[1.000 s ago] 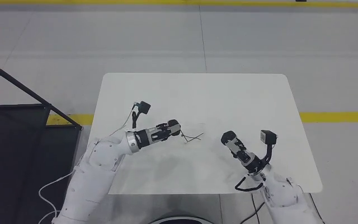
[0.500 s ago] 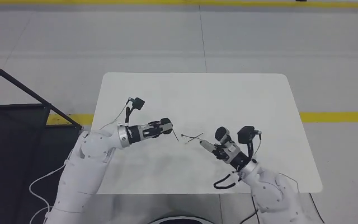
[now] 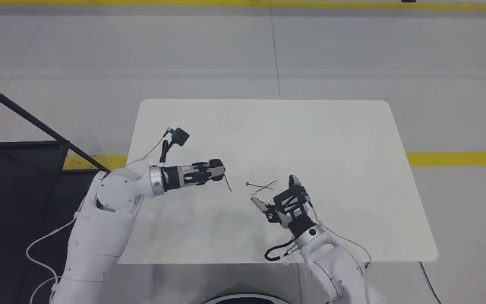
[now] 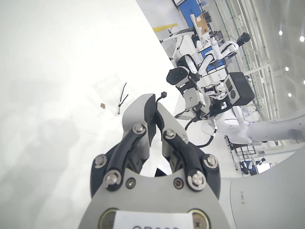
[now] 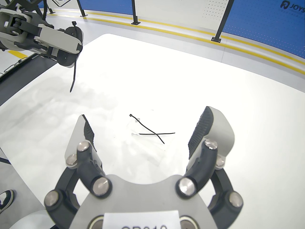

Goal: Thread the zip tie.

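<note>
1. The left tool [image 4: 155, 101] is clamped on a black zip tie [image 5: 74, 75]; its hanging tail is caught from the right wrist view.
2. The right tool [image 5: 146, 114] is held apart beside two crossed zip ties [image 5: 152, 132] on the bench [image 3: 342, 137].

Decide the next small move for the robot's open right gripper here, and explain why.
Probably carry the open right gripper toward the tail of the zip tie hanging from the left gripper. The left gripper is shut on the tie near its head, the tail dangles free, and threading needs that tail guided round to the head.
</note>
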`<state>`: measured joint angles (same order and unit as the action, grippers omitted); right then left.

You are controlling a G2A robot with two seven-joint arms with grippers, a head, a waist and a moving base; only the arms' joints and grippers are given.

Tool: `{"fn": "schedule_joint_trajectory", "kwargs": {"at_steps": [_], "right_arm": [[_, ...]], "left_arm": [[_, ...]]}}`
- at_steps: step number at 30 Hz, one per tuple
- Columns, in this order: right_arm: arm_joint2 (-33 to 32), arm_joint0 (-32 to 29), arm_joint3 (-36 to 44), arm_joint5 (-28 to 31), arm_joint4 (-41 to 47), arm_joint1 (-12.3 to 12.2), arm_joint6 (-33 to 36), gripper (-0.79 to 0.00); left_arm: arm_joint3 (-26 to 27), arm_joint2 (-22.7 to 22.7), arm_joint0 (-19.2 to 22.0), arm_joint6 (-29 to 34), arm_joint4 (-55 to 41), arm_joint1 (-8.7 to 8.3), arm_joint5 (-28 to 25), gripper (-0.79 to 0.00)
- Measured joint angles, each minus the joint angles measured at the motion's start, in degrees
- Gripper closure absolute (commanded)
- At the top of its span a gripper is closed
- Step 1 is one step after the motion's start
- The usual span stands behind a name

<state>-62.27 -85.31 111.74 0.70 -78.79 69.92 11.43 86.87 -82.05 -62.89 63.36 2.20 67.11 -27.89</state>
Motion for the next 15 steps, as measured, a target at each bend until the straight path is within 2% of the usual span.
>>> {"fn": "schedule_joint_trajectory", "kwargs": {"at_steps": [6,12,15], "right_arm": [[0.58,0.24,-0.28,-0.31,-1.97,0.04,0.41,-0.785],[7.31,3.18,-1.94,-3.7,-15.49,1.0,5.42,-0.785],[10.94,5.0,-3.45,-5.87,-20.62,1.81,7.82,-0.785]], "left_arm": [[0.23,0.04,-0.24,-1.33,0.53,0.02,0.8,0.0],[-0.37,-1.06,-0.55,-13.5,4.31,0.01,3.51,0.0],[-1.71,-1.58,-0.51,-15.61,3.53,-0.12,3.73,0.0]]}}
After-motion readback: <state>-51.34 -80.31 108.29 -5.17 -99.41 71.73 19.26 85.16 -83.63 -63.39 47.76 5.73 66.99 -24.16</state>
